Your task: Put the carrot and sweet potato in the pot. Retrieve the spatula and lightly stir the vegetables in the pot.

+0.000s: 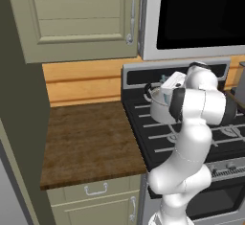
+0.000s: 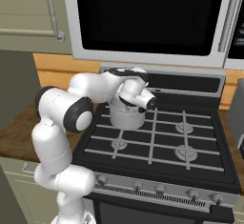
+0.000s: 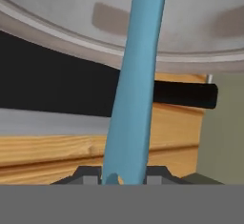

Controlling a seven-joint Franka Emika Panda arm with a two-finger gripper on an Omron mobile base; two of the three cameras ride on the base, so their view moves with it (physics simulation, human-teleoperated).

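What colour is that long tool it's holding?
Light blue: the spatula, clearest in the hand view, held by the pincer.

Black stove (image 2: pixel 190 137) with grey grates carries the pot (image 2: pixel 126 116), sitting on the rear-left burner. Wood counter (image 1: pixel 86 142) sits just left of the stove, touching it, over cream drawers.
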